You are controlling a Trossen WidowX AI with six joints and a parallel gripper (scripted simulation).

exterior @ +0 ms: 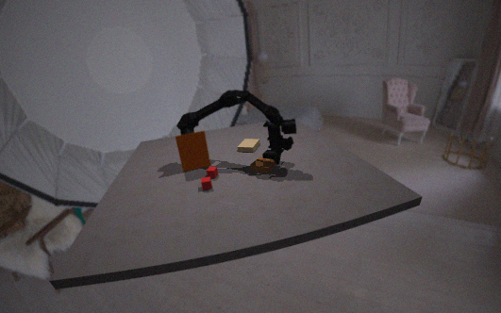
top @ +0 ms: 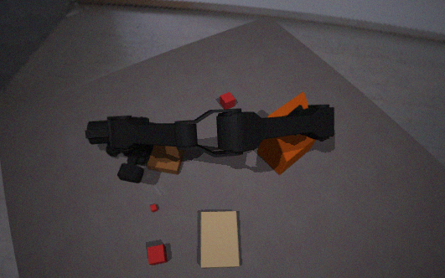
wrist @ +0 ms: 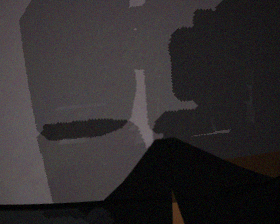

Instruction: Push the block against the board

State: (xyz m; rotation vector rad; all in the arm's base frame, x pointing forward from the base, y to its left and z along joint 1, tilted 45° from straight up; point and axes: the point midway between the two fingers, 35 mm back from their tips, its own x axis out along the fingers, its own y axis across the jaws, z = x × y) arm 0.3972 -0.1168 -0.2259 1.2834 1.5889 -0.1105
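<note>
The square block (top: 167, 161) (exterior: 263, 164) is flat and brown and lies near the middle of the table, partly in the arm's shadow. The board (top: 219, 239) (exterior: 248, 144) is a flat cream rectangle, well apart from the block, with bare table between them. My gripper (top: 139, 157) (exterior: 270, 157) (wrist: 164, 148) is shut on nothing, pointing down at the block's side away from the orange box. I cannot tell whether the fingers touch it.
A tall orange box (top: 286, 151) (exterior: 192, 151) stands by the arm's base. Red cubes lie scattered: one (top: 227, 100) behind the arm, a small one (top: 153, 207) and a larger one (top: 157, 254) left of the board. Two red cubes (exterior: 212, 172) (exterior: 206, 183) show in the exterior view.
</note>
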